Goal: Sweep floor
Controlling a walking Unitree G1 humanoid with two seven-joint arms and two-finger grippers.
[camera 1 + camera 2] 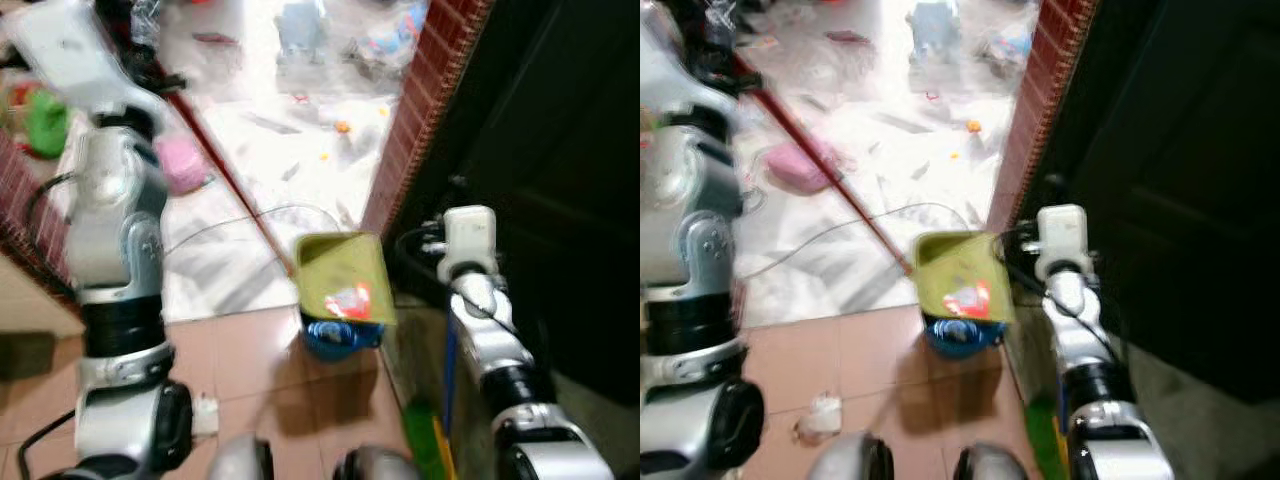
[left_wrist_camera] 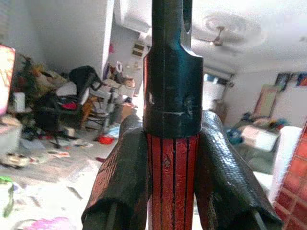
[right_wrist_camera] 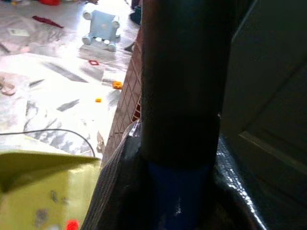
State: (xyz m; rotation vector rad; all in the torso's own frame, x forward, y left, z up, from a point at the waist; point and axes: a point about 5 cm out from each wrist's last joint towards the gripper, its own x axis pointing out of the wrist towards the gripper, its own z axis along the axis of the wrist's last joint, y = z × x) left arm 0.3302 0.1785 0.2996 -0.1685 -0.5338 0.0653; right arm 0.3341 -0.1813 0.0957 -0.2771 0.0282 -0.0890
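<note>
Nearest, left gripper: two black fingers clamped tight on red dustpan handle with black grooves and black upper sleeve. Right gripper: closed around blue-and-black broom handle. Yellow-green plastic dustpan tilted over reddish tiles beside red brick pillar, red-and-white scrap inside. Red shaft slanting across littered white floor toward dustpan. Thin dark cable curving nearby; pink object beside shaft.
</note>
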